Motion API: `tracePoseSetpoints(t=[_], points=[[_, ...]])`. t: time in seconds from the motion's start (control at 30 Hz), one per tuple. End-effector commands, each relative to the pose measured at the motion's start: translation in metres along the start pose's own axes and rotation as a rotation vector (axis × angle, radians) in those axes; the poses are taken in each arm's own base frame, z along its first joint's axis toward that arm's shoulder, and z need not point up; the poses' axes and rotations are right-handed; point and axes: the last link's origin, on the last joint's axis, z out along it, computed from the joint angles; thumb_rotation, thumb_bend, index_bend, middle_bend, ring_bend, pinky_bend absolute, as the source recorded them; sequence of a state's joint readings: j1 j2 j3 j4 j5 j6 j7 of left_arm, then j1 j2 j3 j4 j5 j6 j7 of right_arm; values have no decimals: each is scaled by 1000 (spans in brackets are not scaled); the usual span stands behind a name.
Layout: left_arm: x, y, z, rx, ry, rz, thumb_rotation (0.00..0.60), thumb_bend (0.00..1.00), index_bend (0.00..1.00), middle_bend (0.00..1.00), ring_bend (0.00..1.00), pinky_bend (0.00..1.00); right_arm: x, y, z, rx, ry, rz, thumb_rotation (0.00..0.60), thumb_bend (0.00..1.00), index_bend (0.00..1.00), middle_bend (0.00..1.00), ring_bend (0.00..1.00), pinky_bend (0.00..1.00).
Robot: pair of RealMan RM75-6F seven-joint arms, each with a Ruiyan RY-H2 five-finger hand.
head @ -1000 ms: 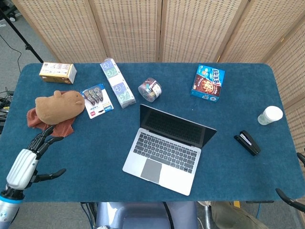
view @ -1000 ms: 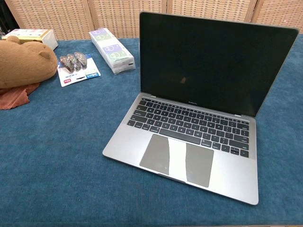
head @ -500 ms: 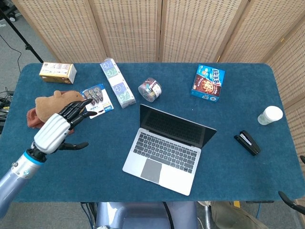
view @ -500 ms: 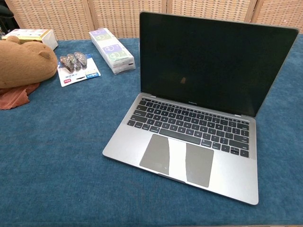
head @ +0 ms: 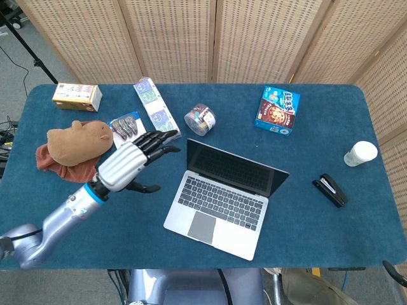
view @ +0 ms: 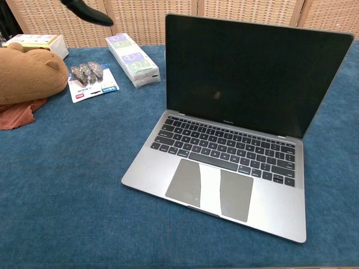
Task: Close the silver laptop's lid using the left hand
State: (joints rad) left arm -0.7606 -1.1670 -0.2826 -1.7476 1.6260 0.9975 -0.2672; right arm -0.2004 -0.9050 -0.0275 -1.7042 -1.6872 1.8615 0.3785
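Note:
The silver laptop [head: 222,197] stands open in the middle of the blue table, its dark screen [view: 252,73] upright. My left hand [head: 130,163] hovers above the table just left of the lid's left edge, fingers spread and stretched toward it, holding nothing. In the chest view only one dark fingertip [view: 87,11] of this hand shows at the top left. No part of the hand touches the laptop. My right hand is out of both views but for a finger at the head view's lower right edge.
Left of the laptop lie a brown plush toy [head: 79,141] on a red cloth, a pack of correction tapes and a long white pack [head: 156,110]. Behind it are a round container [head: 200,119] and a cookie box [head: 278,110]. A stapler [head: 331,189] and a cup [head: 360,153] lie at the right.
My left hand has risen from the table's front left corner and travelled right and forward, ending close to the laptop's lid. The laptop has not moved.

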Motion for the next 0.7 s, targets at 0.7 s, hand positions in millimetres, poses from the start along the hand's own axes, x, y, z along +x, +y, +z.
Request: tracePoseSetpoints(t=[0.7], points=[[-27, 32, 104, -53, -227, 54, 600, 122, 197, 56, 70, 111, 14, 13, -22, -80, 31, -6, 600, 192, 0, 0, 0, 0]])
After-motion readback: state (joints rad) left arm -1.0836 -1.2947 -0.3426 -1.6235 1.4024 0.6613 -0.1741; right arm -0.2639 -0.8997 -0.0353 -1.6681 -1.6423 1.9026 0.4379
